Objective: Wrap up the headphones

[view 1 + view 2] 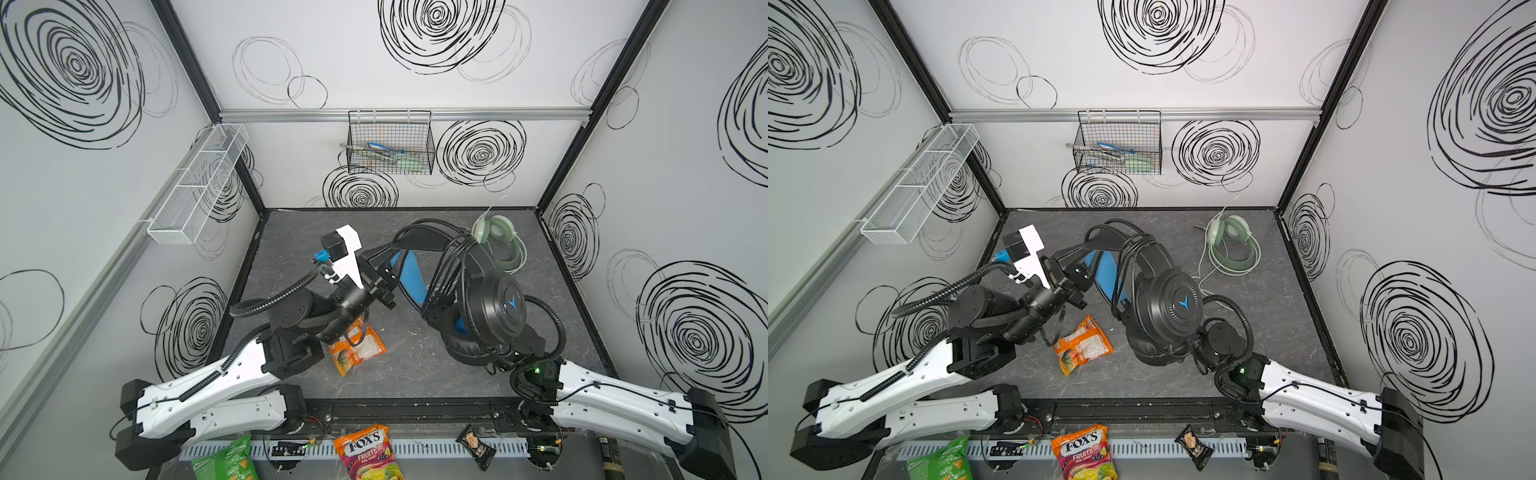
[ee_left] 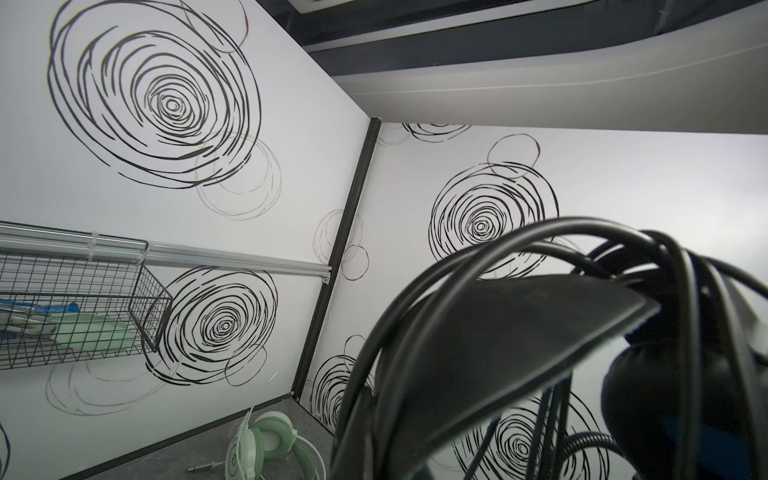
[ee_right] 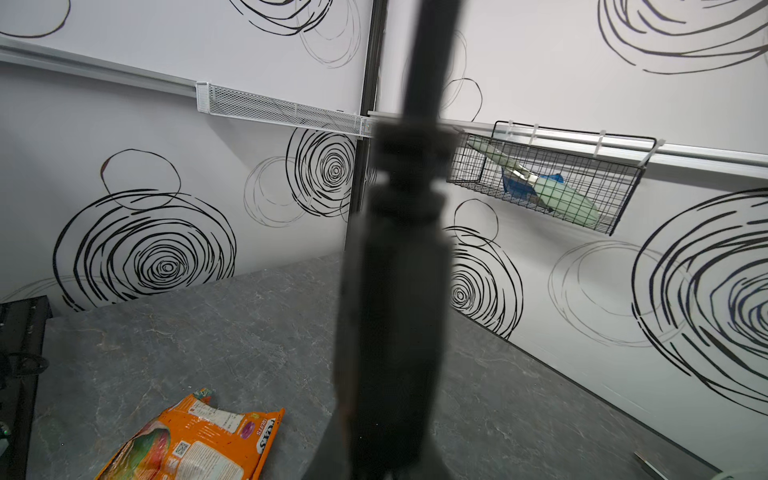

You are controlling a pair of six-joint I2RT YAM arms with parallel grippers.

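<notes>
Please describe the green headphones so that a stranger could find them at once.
Look at the grey table, at its far right corner. There the mint-green headphones lie flat with a whitish cable. Their only neighbour, the black headset, has a blue inner band.

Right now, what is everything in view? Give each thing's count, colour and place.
black headphones: one, black with blue inner band, upright mid-table between the grippers, cable looped over the headband
green headphones: one, mint green, whitish cable, table's back right
candy bag: one, orange, on the table towards the front
table: one, grey marbled
wire basket: one, black, back wall, pale green and blue items inside
mesh tray: one, white, left wall
green bag: one, front ledge
Fox's bag: one, multicoloured, front ledge
dark packet: one, front ledge
left gripper: black, shut on the black headphones
right gripper: black, mostly hidden under the ear cup, closing on the black headphones
</notes>
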